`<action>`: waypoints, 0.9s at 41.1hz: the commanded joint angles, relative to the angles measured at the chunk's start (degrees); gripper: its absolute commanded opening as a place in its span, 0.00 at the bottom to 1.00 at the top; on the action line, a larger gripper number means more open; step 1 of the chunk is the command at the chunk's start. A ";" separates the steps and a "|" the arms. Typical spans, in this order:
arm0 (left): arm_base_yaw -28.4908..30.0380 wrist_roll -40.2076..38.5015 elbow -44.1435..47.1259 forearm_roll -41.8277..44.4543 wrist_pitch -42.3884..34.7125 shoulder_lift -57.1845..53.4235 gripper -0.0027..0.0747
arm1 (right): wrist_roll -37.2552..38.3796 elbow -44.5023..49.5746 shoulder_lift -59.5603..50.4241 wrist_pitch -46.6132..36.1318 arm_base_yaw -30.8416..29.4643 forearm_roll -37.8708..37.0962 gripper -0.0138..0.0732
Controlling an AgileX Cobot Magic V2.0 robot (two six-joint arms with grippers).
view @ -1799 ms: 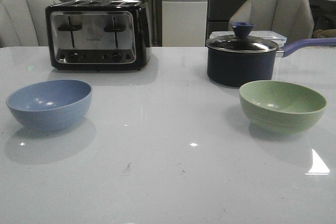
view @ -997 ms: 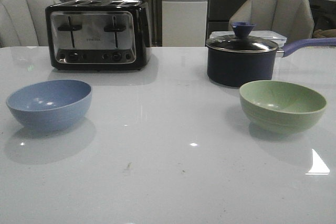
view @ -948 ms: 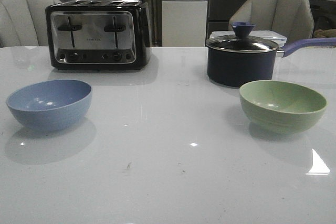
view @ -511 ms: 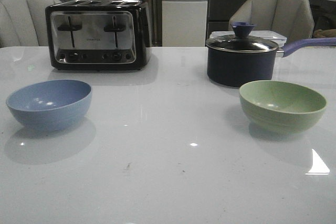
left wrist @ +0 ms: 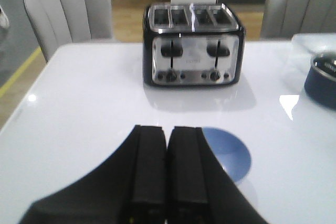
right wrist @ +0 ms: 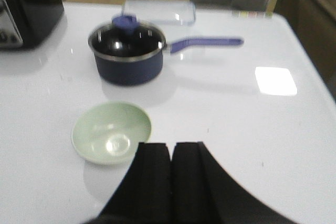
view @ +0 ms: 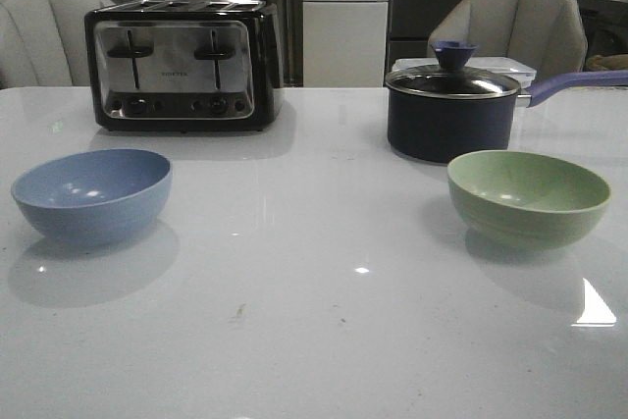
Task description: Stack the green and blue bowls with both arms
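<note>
With the blue bowl (view: 91,194) on the table's left and the green bowl (view: 528,196) well apart on the right, our left gripper (left wrist: 166,171) and right gripper (right wrist: 171,179), both closed and empty, should open before descending over each rim.

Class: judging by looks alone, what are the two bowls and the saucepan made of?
Blue bowl and green bowl: matte, smooth, dull highlights; probably plastic or matte ceramic. Saucepan: dark coated body, likely metal, with a shiny rim and what looks like a glass lid.
</note>
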 commanded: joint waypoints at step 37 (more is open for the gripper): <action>-0.41 -0.61 1.38 -0.24 -2.73 13.15 0.72 | -4.47 -8.95 39.47 -0.30 -0.31 8.65 0.72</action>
